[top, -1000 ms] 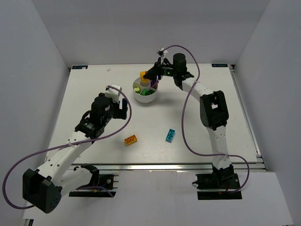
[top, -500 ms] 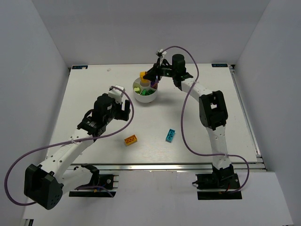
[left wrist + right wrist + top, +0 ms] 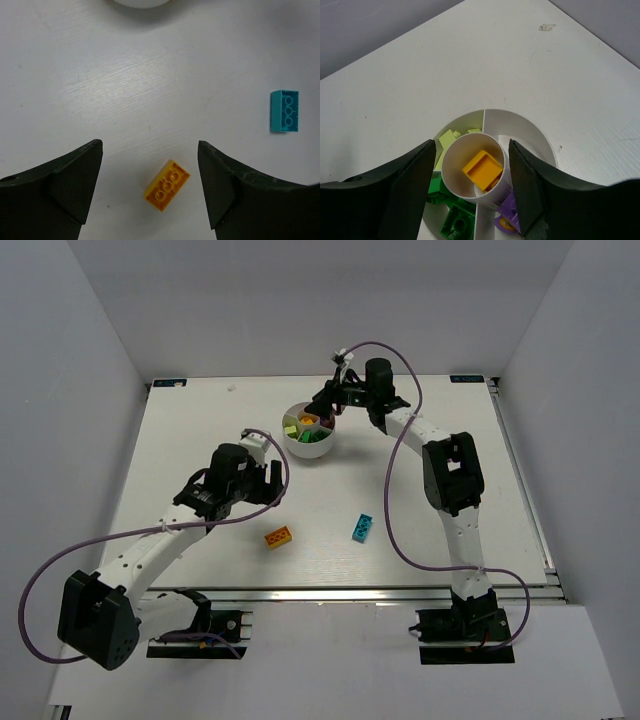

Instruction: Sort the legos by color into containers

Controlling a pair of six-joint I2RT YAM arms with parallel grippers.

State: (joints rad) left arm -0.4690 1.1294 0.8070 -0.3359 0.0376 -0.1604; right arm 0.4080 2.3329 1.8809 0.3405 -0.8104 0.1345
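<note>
An orange-yellow lego [image 3: 167, 185] lies upside down on the table, between and below the fingers of my open left gripper [image 3: 150, 146], untouched; from above this lego [image 3: 279, 537] sits just near of the left gripper [image 3: 258, 478]. A cyan lego [image 3: 361, 527] [image 3: 285, 111] lies to its right. My right gripper [image 3: 472, 146] [image 3: 326, 410] hangs open over the white bowl [image 3: 532, 131] [image 3: 310, 452], its fingers either side of the central hub. Another orange-yellow lego [image 3: 482, 170] rests inside the hub, free of the fingers. Lime legos [image 3: 449, 138], green legos [image 3: 455, 220] and a purple lego [image 3: 512, 206] lie in separate containers.
The bowl's far-right compartment [image 3: 520, 125] shows only white floor. A purple cable [image 3: 400, 480] loops beside the right arm over the table. A small mark [image 3: 547, 27] sits on the far table surface, beyond the bowl.
My right gripper has opened wider and the orange-yellow lego it held above the bowl now lies in the hub. The left arm has swung right and nearer, over the loose orange lego.
</note>
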